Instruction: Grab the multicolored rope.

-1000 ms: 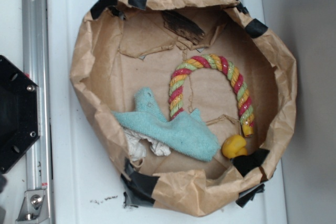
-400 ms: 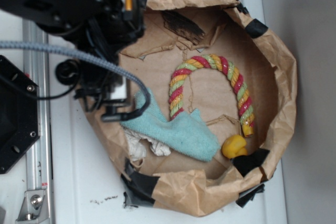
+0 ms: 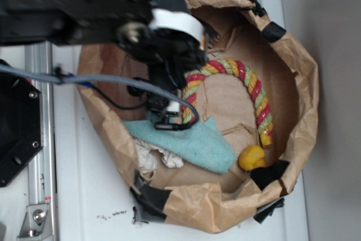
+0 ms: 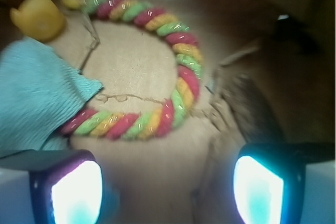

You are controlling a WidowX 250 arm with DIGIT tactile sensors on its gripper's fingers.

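Multicolored rope (image 3: 248,86) lies in arch on floor of brown paper basin (image 3: 304,83), on white bench (image 3: 84,196). One rope end tucked under edge of teal cloth (image 3: 194,145); other end near small yellow duck (image 3: 251,157). End effector (image 3: 168,118) hovers over cloth, just beside left leg of rope. In wrist view fingers (image 4: 76,190) stand wide apart, nothing between them; rope (image 4: 157,66) curves above them, not touched. White crumpled cloth (image 3: 155,156) peeks from under teal cloth.
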